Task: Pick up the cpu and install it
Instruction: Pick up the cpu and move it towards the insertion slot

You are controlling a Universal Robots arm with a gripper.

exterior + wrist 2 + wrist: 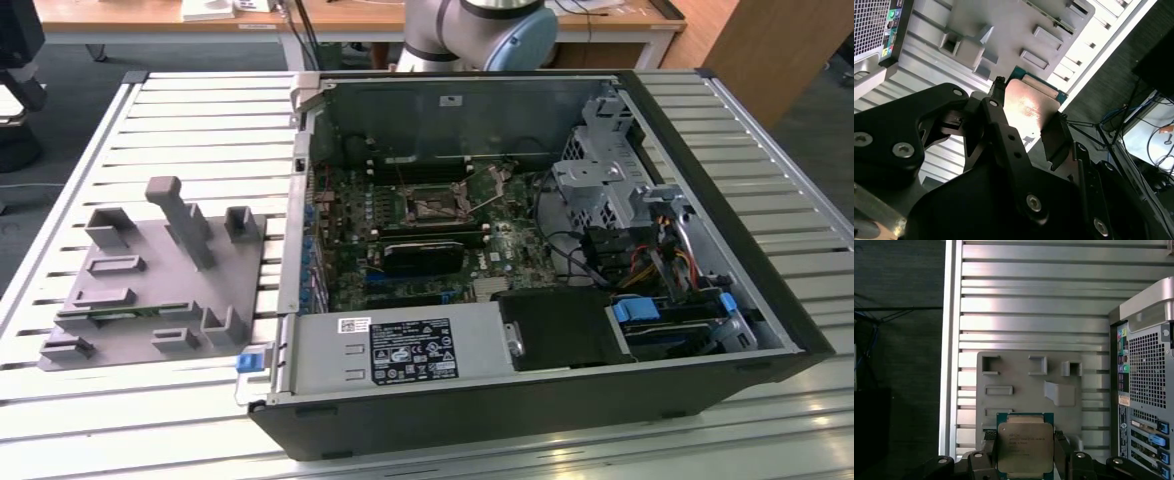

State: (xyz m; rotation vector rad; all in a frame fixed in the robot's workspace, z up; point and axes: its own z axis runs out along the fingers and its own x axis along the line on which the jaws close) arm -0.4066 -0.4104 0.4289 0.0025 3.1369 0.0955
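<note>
Clearly aloft, pincer (1025, 442) clamping the cpu (1024, 452) by opposite edges (seemingly level), grey tray (1019, 370) well beneath

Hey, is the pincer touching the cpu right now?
Touching. In the first wrist view the pincer has its dark fingers pressed against two opposite edges of the cpu, with no gap; the second wrist view shows the same clamp.
</note>
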